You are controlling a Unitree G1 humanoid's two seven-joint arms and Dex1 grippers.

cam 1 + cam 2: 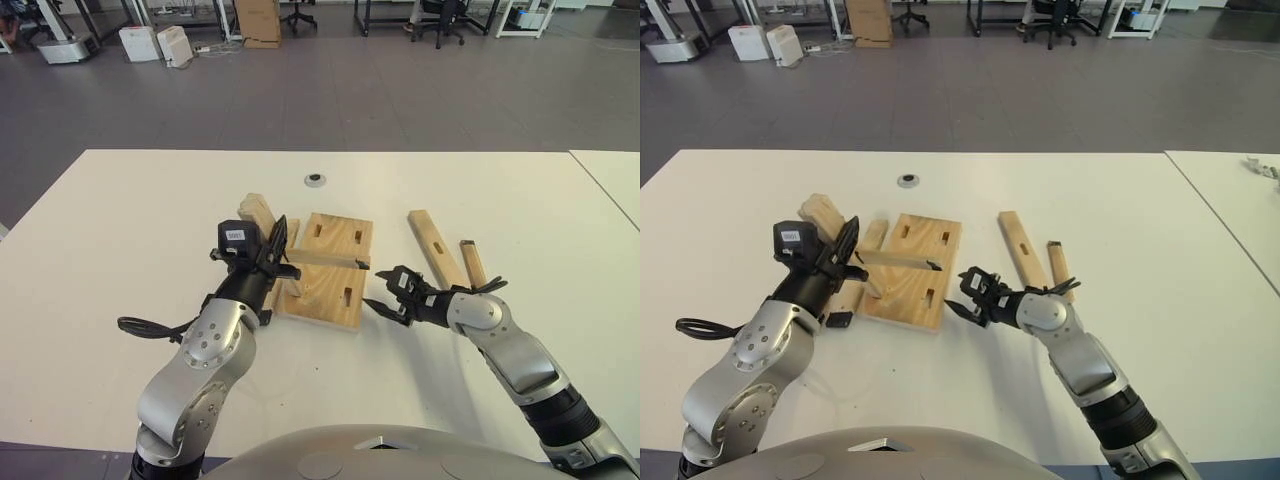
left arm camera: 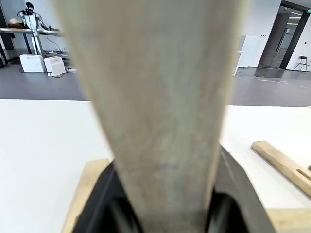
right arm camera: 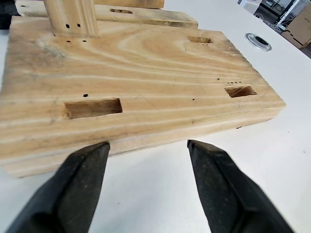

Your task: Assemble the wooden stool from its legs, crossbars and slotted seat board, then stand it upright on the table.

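Note:
The slotted seat board (image 1: 332, 300) lies flat on the white table (image 1: 120, 220), several rectangular slots facing up. My left gripper (image 1: 280, 255) is at the board's left edge, shut on a wooden leg from which a crossbar stretches rightward over the board; the left wrist view shows this leg (image 2: 160, 121) between the black fingers. The held leg stands upright on the board's left part. My right gripper (image 1: 377, 288) is open just off the board's right front corner, its fingers (image 3: 77, 184) spread along the board's edge (image 3: 146, 131) without touching it.
A long leg (image 1: 435, 248) and a shorter piece (image 1: 472, 262) lie right of the board, behind my right gripper. More wooden pieces (image 1: 258, 212) are stacked behind my left gripper. A round black grommet (image 1: 315, 180) sits in the table farther back. The second table (image 1: 615, 180) adjoins at right.

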